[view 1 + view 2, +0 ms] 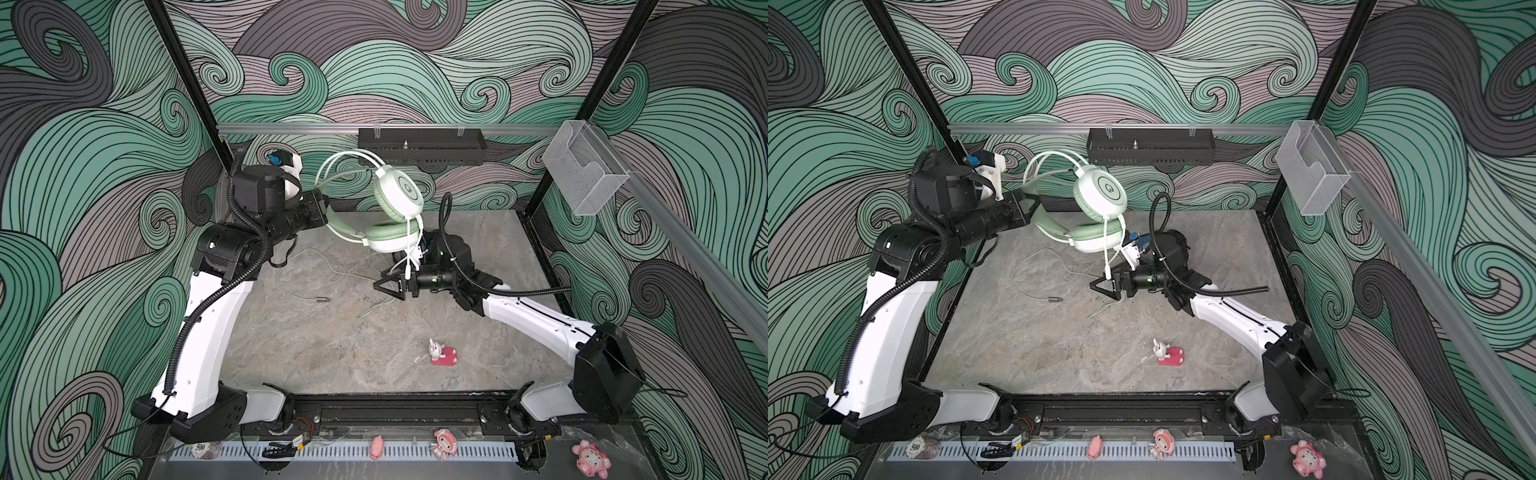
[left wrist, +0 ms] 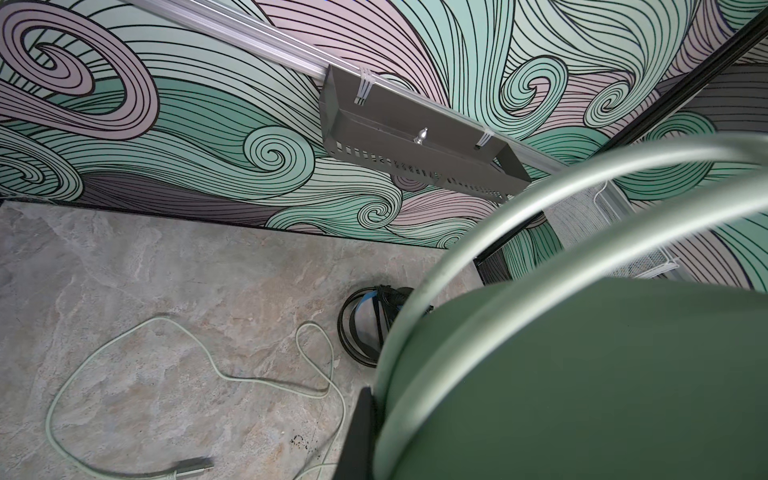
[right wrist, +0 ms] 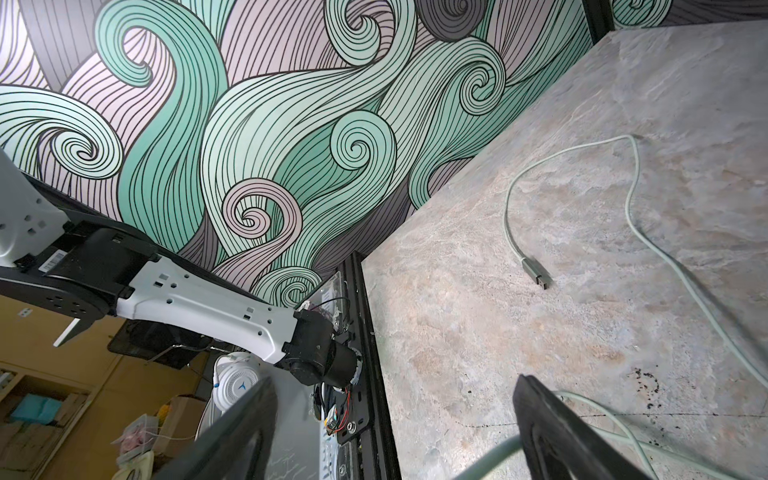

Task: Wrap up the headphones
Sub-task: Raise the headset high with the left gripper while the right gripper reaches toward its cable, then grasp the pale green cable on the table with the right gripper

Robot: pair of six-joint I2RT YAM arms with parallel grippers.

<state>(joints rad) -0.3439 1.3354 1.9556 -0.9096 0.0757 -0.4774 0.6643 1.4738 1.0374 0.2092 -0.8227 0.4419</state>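
Left gripper (image 1: 1034, 204) is clenched on the headband of the green headphones (image 1: 399, 192) and holds them clear above the table (image 1: 332, 353) — one ear cup hangs under the other. Their pale cable (image 3: 506, 216) trails onto the table, its plug (image 3: 538, 276) lying loose. Right gripper (image 3: 395, 382) sits low beneath the cups, jaws spread wide, nothing clamped — a strand of cable runs beside one finger.
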